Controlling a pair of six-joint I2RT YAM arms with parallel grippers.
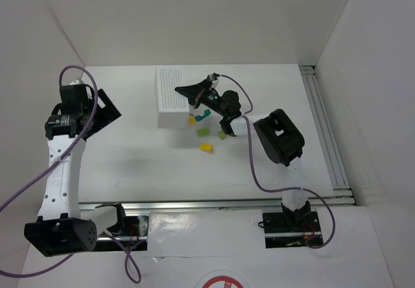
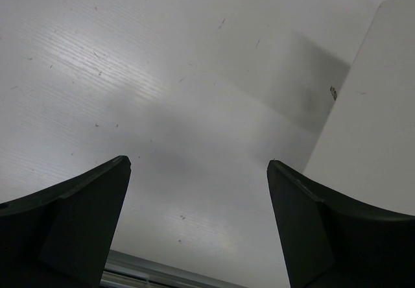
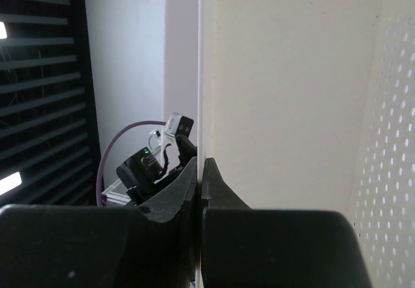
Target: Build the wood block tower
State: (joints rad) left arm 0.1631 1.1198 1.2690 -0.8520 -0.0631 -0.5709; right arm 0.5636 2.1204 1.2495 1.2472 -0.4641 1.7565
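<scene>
Several small loose blocks lie on the table beside the white perforated tray [image 1: 172,93]: a teal piece [image 1: 203,115], a lime-green one [image 1: 203,132], a yellow one [image 1: 206,147], and a second green one [image 1: 222,134] under the right arm. None is stacked. My right gripper [image 1: 189,92] is shut on the tray's thin right wall, which runs between its fingers in the right wrist view [image 3: 201,161]. The tray's cream inside [image 3: 285,93] fills the right half of that view. My left gripper [image 1: 104,109] is open and empty over bare table [image 2: 198,162], far left of the blocks.
A white side wall panel [image 2: 376,106] stands at the right of the left wrist view. A metal rail [image 1: 327,132] runs along the table's right edge. The right arm's purple cable [image 1: 249,152] loops over the table near the blocks.
</scene>
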